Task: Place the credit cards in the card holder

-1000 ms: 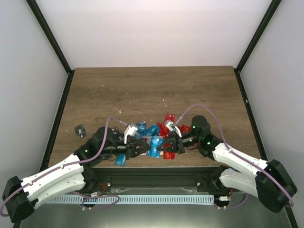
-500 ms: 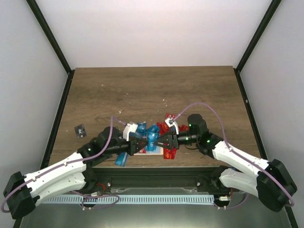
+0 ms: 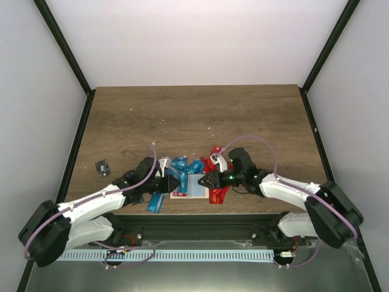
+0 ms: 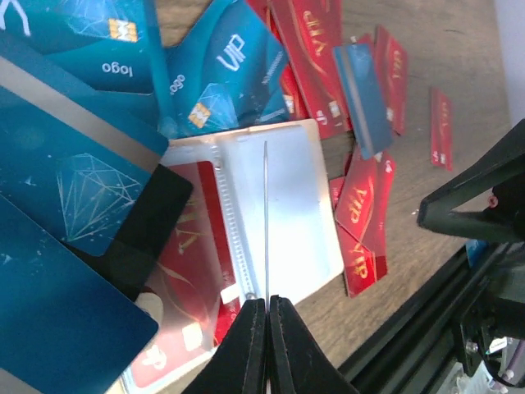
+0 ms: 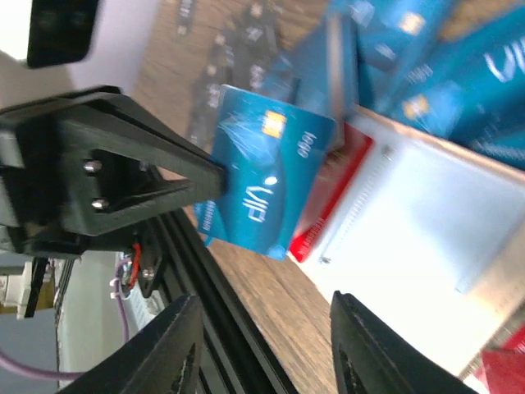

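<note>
Card holder (image 3: 196, 186) noted flat on tabletop (image 3: 194, 115), ringed by loose credit cards (image 4: 312, 49). One blue card (image 5: 267, 193) is held edge-on above it, pinched in closed left jaws. Right jaws are parted, empty, over the holder's right side.

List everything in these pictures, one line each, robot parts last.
Holder: one, pale, near the table's front edge, among the cards.
Blue cards: several, blue, piled left of and behind the holder.
Stray blue card: one, blue, at the front edge.
Red cards: several, red, mostly right of the holder; one seems tucked inside it.
Black card: one, black, against the holder.
Lone black card: one, black, table's left side.
Held card: one, blue, above the holder.
Table: one, brown wood.
Cables: two, purple, along the arms.
Arms: two, white and black.
Left fingers: shut on the held card.
Right fingers: open, empty.
</note>
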You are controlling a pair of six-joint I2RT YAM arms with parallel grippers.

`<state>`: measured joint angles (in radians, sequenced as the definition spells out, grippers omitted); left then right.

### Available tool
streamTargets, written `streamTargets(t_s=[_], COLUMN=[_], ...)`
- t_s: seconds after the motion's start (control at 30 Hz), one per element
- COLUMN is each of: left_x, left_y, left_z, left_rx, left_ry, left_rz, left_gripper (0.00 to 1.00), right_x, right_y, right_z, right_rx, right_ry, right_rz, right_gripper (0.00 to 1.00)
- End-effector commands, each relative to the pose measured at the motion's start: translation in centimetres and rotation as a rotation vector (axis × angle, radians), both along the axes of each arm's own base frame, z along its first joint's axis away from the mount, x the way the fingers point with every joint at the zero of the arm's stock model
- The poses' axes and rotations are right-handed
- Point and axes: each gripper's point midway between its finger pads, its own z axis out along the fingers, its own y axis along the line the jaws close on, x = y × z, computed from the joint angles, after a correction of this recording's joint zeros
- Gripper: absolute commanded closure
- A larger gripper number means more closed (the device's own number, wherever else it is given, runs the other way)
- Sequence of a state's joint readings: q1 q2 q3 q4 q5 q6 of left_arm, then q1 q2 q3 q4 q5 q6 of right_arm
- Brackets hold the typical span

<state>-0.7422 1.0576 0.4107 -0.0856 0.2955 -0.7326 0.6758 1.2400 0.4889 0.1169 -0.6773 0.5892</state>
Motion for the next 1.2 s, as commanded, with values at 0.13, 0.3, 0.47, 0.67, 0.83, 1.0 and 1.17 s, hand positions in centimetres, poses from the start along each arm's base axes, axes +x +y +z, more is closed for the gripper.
streamTargets(t_s=[0.13, 0.3, 0.47, 0.67, 0.83, 1.0, 1.17], left_x=[1.0, 1.2, 1.2, 1.4, 1.4, 1.5, 1.4], left_y=[-1.4, -1.5, -1.5, -1.6, -1.6, -1.7, -1.6], left_z=[-1.2, -2.2, -2.8, -3.0, -3.7, -4.4, -4.8], left_rx=[-0.044, -0.039, -0.04, -0.045, -0.031, -0.014, -0.007], left_ry=[0.047, 0.086, 0.111, 0.123, 0.155, 0.181, 0.21], left_rz=[-0.041, -0.035, -0.035, -0.039, -0.041, -0.043, -0.042], left_gripper=[0.96, 0.96, 0.96, 0.96, 0.96, 0.96, 0.96], right_x=[1.6, 2.3, 2.8, 2.4, 1.9, 1.3, 1.0], right_y=[-0.1, -0.8, -1.6, -2.1, -2.2, -2.3, -3.4], right_z=[-3.1, -4.6, -7.0, -9.6, -10.4, -10.7, -11.5], right_rx=[-0.103, -0.171, -0.255, -0.313, -0.317, -0.311, -0.351], right_ry=[0.07, 0.066, 0.085, 0.126, 0.142, 0.151, 0.149], right_rz=[-0.074, -0.116, -0.15, -0.148, -0.134, -0.122, -0.142], right_gripper=[0.62, 0.65, 0.67, 0.74, 0.78, 0.81, 0.81])
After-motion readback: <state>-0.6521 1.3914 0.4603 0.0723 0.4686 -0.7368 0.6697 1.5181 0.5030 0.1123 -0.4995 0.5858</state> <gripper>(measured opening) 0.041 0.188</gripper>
